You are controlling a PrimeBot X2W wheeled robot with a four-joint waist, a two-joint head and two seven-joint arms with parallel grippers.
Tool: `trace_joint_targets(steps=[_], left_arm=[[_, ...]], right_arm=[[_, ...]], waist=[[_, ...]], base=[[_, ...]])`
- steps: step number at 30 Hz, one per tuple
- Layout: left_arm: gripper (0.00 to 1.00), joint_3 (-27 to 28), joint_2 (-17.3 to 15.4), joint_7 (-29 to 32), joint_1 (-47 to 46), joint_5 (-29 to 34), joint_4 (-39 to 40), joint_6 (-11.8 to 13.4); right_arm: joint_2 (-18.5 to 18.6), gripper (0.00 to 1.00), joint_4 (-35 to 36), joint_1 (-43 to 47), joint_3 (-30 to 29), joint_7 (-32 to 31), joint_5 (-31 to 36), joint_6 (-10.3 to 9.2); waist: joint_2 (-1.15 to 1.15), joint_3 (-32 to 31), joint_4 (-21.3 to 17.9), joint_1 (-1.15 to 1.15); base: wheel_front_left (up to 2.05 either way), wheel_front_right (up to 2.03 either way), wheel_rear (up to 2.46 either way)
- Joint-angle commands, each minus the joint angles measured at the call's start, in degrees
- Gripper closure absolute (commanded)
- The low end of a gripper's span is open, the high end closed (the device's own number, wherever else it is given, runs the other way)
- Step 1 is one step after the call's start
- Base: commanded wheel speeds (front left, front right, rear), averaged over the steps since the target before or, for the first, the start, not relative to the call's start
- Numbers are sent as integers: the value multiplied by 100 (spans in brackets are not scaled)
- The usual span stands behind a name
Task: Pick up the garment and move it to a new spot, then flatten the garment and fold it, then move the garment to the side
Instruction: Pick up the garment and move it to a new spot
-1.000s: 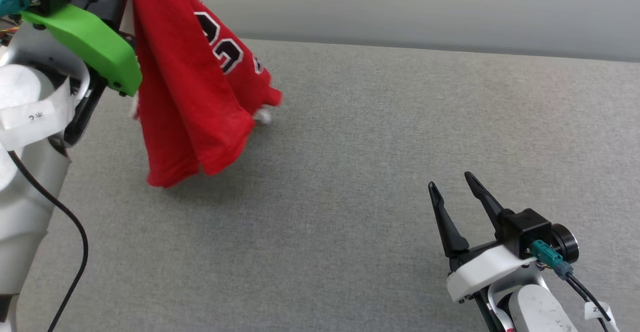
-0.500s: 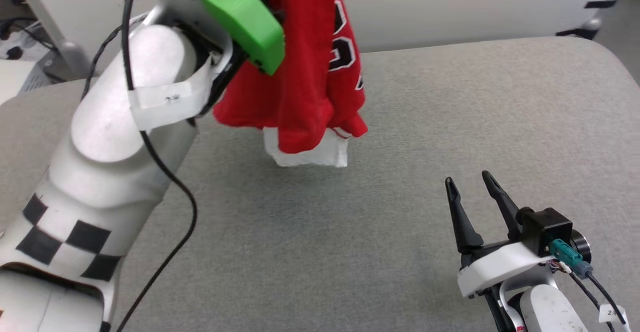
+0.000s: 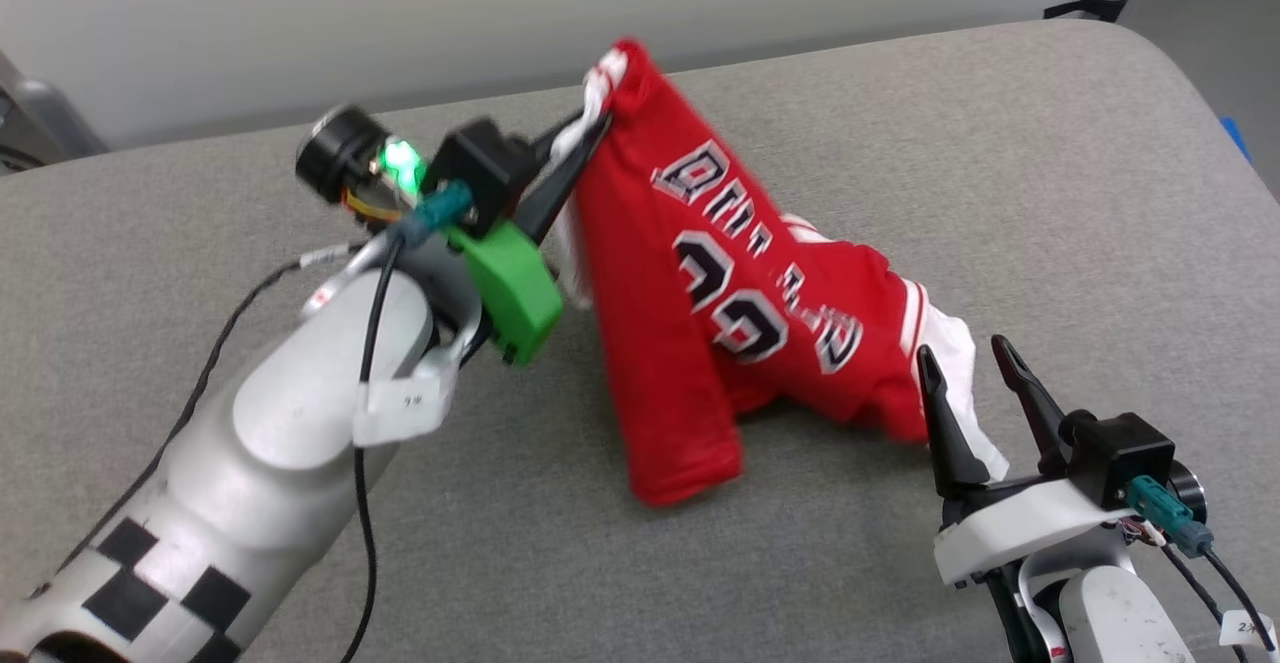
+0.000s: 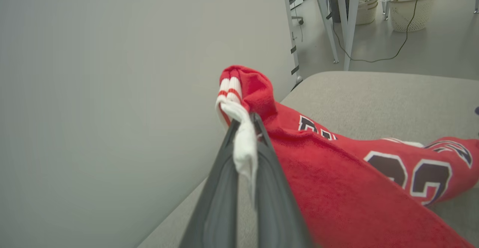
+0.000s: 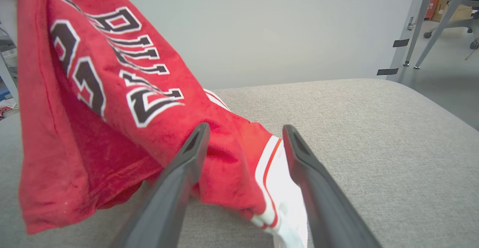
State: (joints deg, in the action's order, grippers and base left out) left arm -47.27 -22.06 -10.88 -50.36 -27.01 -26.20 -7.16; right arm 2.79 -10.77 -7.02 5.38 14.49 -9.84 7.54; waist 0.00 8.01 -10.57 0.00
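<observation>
Looks like a lab or office: plain grey wall [image 4: 112,91], metal frame legs [image 4: 348,23], a cable [image 4: 368,61] trailing on the floor [image 4: 419,51], a wheeled chair [image 5: 426,34].

One garment [image 3: 700,343], red with white trim. On its front, one word and two black digits [image 4: 411,173]. Two grippers, the left gripper [image 3: 597,128] and the right gripper [image 3: 958,348]. Four dark fingers [image 5: 179,173], two to each. One grey padded table [image 3: 1000,143]. Two wrist covers: one green cover [image 3: 510,288], one white cover [image 3: 1010,533]. Two teal connectors [image 3: 437,211], one at either wrist. Two paper labels [image 3: 400,405], one on each side. Two baskets [image 4: 408,8] on the floor in the left wrist view
</observation>
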Motion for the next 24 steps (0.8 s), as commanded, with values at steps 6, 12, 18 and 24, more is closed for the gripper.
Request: trace_joint_targets(steps=[6,12,18,24], left_arm=[[100,-689,-475,-262,874,3,-387,-31],[100,-1388,-816,-369,1089,127,-714,-32],[0,-1835,-934,-405,1155,48,-964,-32],[0,-1709,-931,-410,1132,83,-982,-8]], right_arm=[[10,0,-14,-201,18,51,103,-5],[10,0,-98,-244,15,51,209,-5],[9,0,-171,-215,-42,51,264,-5],[9,0,-207,-111,-105,51,317,-5]], waist=[[0,374,551,0],[0,344,791,0],[0,182,972,0],[0,-64,1173,0]], base=[[0,0,0],[0,0,0],[0,0,0],[0,0,0]])
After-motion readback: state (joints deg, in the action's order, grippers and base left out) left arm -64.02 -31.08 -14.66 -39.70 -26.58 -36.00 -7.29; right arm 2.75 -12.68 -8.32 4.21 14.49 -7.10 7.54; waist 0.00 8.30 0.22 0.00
